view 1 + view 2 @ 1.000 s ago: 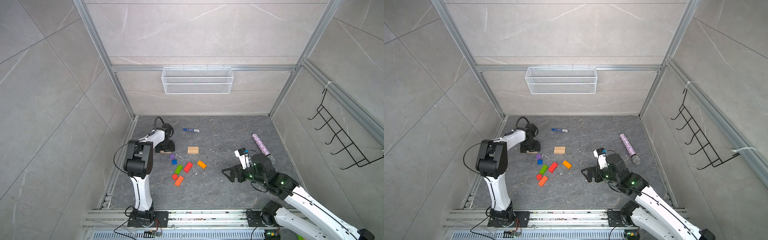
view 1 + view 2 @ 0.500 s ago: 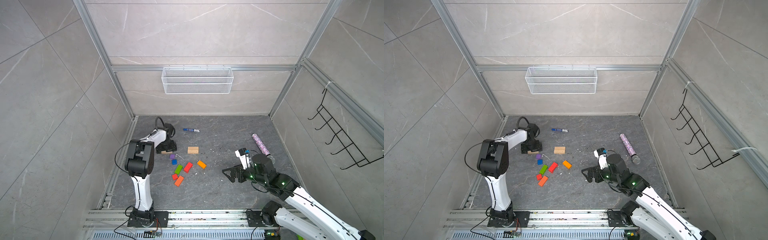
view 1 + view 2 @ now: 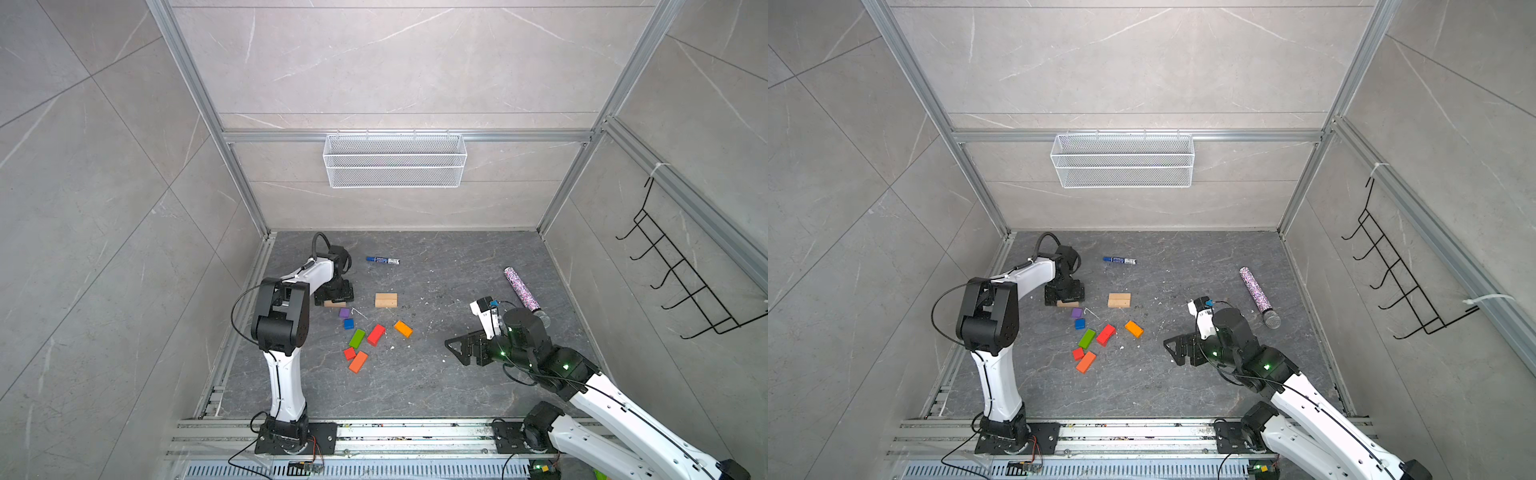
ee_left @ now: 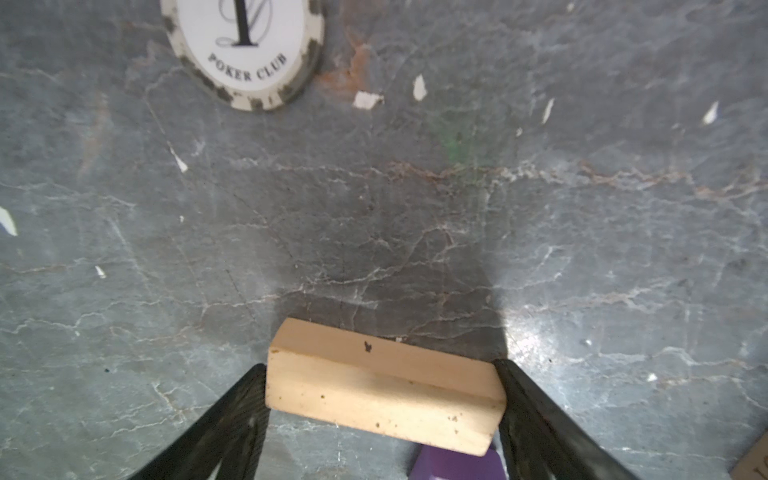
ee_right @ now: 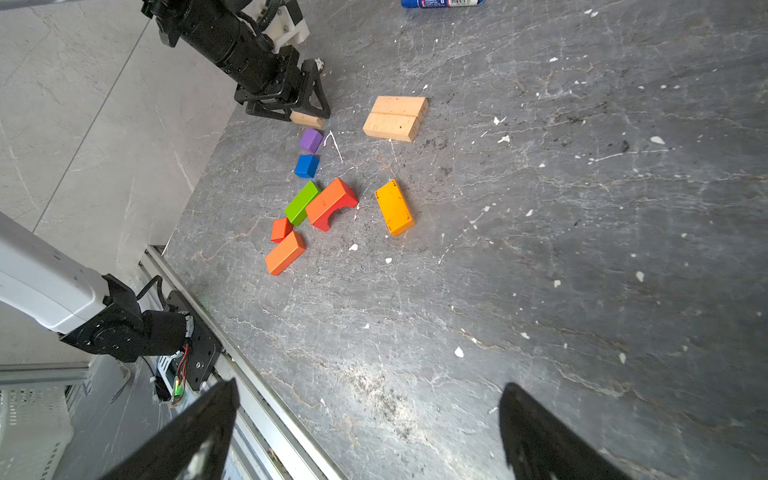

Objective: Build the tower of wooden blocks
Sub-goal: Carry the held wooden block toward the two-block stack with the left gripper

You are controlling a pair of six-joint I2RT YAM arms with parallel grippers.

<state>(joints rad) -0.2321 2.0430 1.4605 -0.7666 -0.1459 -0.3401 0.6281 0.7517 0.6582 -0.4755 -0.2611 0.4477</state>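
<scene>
A tan block [image 4: 382, 388] is pinched by the left hand [image 4: 379, 365], beside the purple cube [image 4: 457, 465]. The right hand [image 5: 370, 384] is spread wide.

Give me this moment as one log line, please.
left gripper: shut on tan block | right gripper: open | tan pair: side by side | coloured blocks: unstacked

The tan block [image 4: 382, 386] is bare matt wood, speckled. The red block [image 5: 330, 201] wears smooth paint. The floor [image 4: 582, 249] looks like veined, chipped grey stone.
</scene>
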